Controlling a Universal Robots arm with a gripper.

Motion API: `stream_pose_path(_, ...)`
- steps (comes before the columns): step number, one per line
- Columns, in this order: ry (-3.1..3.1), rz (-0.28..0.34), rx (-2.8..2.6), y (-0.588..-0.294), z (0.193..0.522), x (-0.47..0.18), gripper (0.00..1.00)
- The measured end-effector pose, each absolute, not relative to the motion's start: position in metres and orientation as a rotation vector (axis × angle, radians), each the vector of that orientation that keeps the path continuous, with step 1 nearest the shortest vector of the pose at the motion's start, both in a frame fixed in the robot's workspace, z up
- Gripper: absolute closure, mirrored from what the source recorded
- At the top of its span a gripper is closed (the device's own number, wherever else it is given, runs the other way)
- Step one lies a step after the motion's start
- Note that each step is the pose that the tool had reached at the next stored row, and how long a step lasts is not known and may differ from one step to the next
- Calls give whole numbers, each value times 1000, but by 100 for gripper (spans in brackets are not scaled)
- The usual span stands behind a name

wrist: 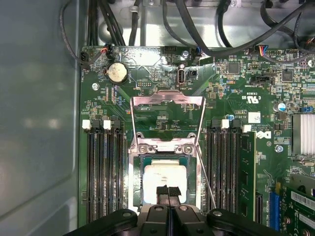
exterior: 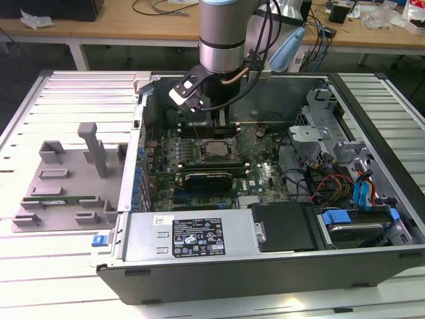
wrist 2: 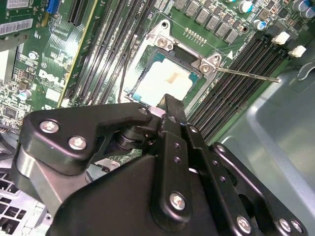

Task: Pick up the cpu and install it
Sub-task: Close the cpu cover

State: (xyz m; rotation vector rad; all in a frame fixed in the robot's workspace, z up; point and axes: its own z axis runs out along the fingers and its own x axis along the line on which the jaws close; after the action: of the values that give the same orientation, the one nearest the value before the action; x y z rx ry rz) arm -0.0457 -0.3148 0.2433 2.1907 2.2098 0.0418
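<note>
The open computer case (exterior: 279,262) on the tabletop (exterior: 66,93) holds the motherboard (exterior: 259,179). The cpu (wrist: 165,178) lies flat inside the socket (wrist: 134,187), whose load plate (wrist: 167,100) is swung open. The claw (wrist: 168,192) hangs just above the socket, clenched, fingertips pressed together over one edge of the cpu.

A wooden bench (exterior: 119,20) with white legs was seen along the top of the exterior view, strewn with cables (exterior: 159,6). Dark floor (exterior: 33,53) was shown beneath it. A pale slatted table (exterior: 73,86) was spread below, unevenly lit.
</note>
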Motion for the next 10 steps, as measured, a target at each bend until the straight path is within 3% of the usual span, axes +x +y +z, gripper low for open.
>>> stream_pose_path(10, 2210, 42, 2191, -315, 276, -46, 89)
